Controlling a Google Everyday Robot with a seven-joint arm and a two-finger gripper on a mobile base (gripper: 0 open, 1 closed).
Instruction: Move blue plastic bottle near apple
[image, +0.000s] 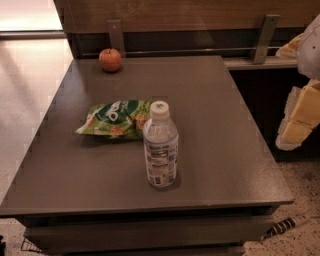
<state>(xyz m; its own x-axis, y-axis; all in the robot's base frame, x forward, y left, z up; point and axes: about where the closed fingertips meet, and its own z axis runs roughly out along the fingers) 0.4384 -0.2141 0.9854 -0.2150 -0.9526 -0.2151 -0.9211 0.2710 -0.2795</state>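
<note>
The blue plastic bottle (160, 145) stands upright near the front middle of the dark grey table (225, 125). It is clear, with a white cap marked in green and a bluish-white label. The apple (110, 59) is small and red-orange and sits at the table's far left corner, by the back wall. My gripper (301, 118) hangs at the right edge of the view, beyond the table's right side and well apart from the bottle. It holds nothing that I can see.
A green-and-orange crinkly snack bag (116, 119) lies just left of and behind the bottle, between it and the apple. A wooden wall with metal brackets (116, 35) runs behind the table. A striped object (282, 226) lies on the speckled floor at lower right.
</note>
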